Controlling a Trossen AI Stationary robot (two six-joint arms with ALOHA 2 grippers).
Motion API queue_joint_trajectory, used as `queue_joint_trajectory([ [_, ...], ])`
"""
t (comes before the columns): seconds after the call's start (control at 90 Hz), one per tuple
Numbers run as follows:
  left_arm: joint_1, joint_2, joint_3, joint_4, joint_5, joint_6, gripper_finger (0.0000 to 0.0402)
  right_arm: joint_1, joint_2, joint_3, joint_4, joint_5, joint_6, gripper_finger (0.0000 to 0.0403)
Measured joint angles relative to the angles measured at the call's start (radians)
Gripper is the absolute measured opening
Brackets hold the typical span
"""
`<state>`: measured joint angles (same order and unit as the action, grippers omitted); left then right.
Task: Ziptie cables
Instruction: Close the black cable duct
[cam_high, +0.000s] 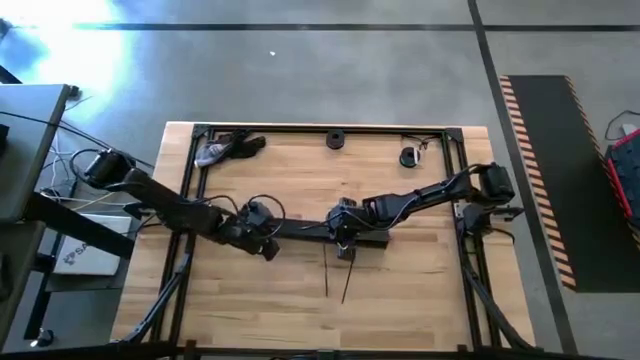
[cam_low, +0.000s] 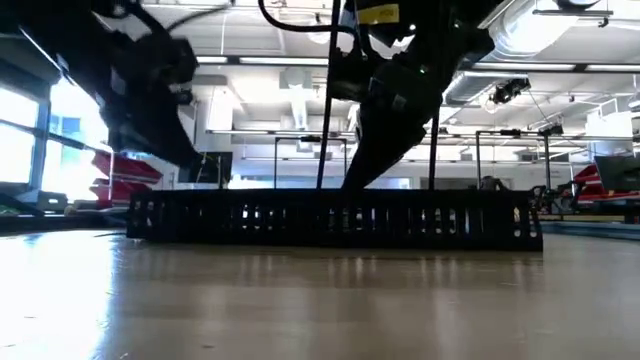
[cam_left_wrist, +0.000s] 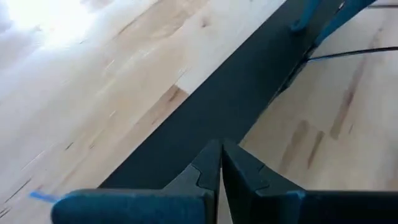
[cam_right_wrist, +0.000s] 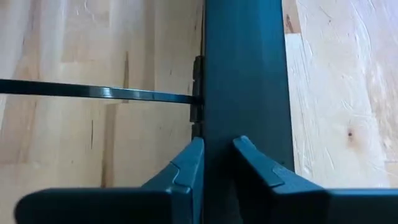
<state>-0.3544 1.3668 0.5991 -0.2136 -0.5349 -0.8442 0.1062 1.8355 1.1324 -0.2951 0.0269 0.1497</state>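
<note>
While left tool closed; right tool parted; writing unreadable.

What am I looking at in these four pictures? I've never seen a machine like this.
It is a robot: two dark arms at a wooden table, each ending in a two-finger pincer. One picture looks straight down, one level across the tabletop, two from cameras on the wrists. A long black slotted strip sits between the arms. The left pincer hangs over it, fingers shut; the right pincer hangs over it, fingers apart. Two thin black bands stick out from the strip's side. Neither pincer visibly holds anything.
</note>
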Motion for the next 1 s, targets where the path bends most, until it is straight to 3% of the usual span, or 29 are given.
queue_joint_trajectory([
  [0.3,0.018,0.132,0.008,0.049,-0.011,0.001,0.0,-0.001,-0.001,-0.002,-0.011,-0.023,-0.03,0.0053],
  [0.478,0.014,0.133,0.008,0.058,0.005,-0.007,0.0,0.0,-0.042,0.008,-0.069,-0.037,-0.099,0.0097],
  [0.633,0.014,0.133,0.007,0.056,0.007,-0.007,0.0,0.003,-0.157,0.049,-0.221,-0.035,-0.132,0.0143],
  [0.778,0.014,0.133,0.006,0.06,0.006,-0.007,0.0,0.021,-0.297,0.04,-0.351,0.022,-0.111,0.0159],
  [1.0,0.013,0.133,0.005,0.062,0.006,0.0,0.0,0.036,-0.55,-0.186,-0.42,0.001,0.051,0.0161],
])
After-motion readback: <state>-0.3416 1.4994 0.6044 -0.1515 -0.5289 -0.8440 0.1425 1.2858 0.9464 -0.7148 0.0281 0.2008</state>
